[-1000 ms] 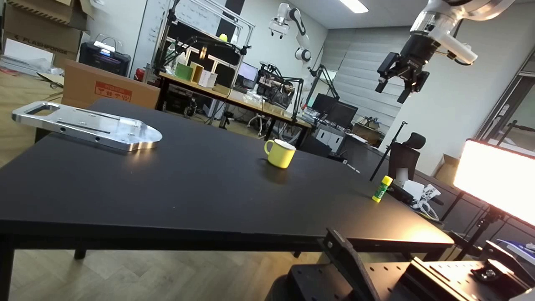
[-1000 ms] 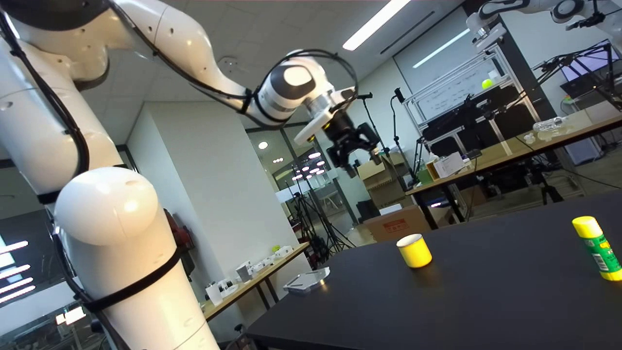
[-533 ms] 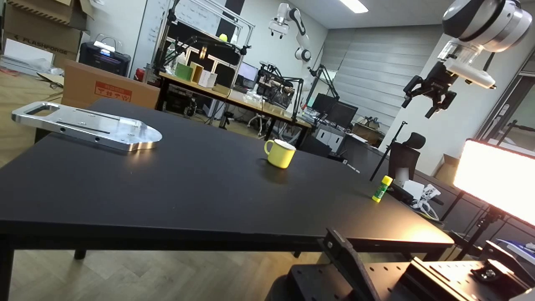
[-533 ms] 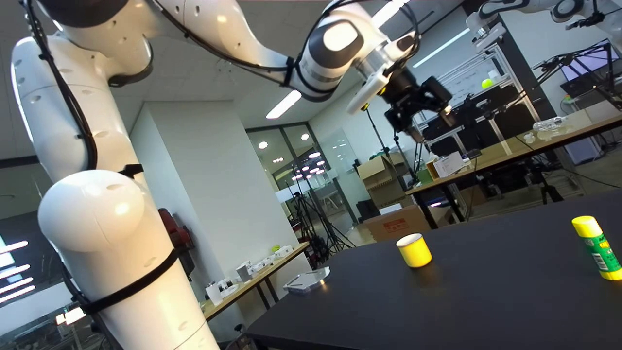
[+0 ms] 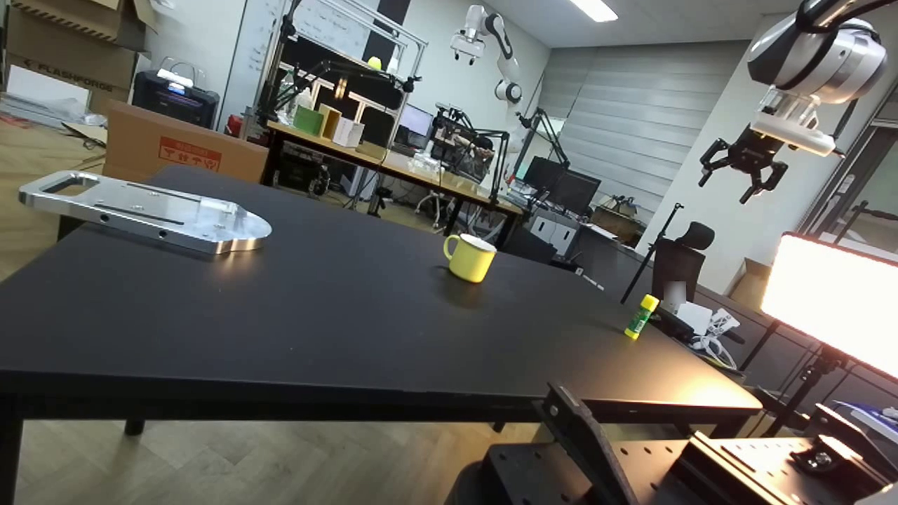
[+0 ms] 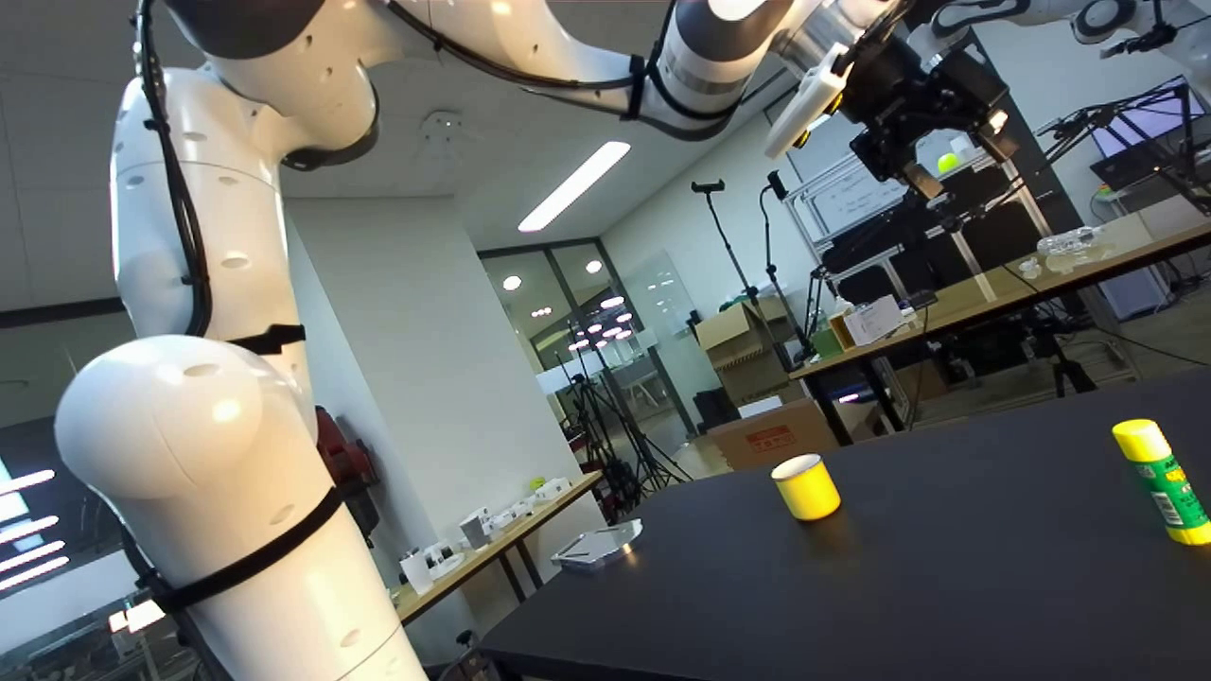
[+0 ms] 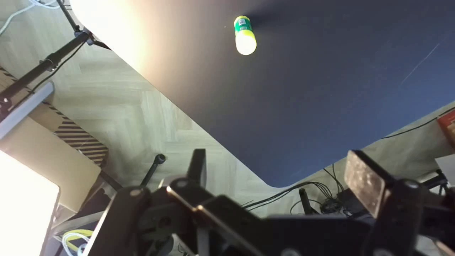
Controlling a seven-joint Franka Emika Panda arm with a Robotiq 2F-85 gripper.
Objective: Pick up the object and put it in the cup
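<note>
Standing inside table edge [image 7: 231,146]: glue stick [image 5: 641,317]; claw [image 5: 723,193] well apart.

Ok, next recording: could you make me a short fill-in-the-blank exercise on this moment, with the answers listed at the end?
1. The glue stick stands on the table with its cap facing ____.
2. The tool has its jaws ____, with nothing between them.
3. The mug is yellow outside and ____ inside.
4. Of the mug and the glue stick, the one nearer to the silvery plate is the ____.

Missing words: up; open; white; mug.
</note>
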